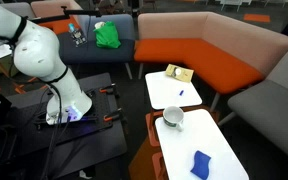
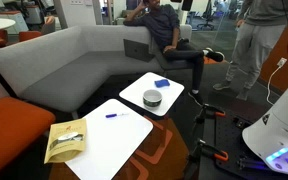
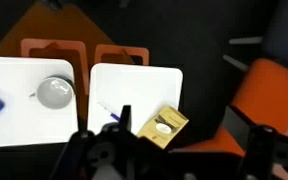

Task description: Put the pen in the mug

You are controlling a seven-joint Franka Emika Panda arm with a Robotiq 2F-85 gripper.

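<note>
1. Nothing done yet: pen (image 1: 181,93) lies on the centre-frame white table (image 1: 159,95), well apart from the mug (image 1: 172,118).
2. Gripper (image 3: 169,150) sits at the lower edge of the wrist view; it looks spread and empty.
3. Left: grasp, carry, drop.

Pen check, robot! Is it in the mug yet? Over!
Gripper above the tables, open. Pen lying on white table with tan box, not in mug. Mug on next table, nothing blocking it.
</note>
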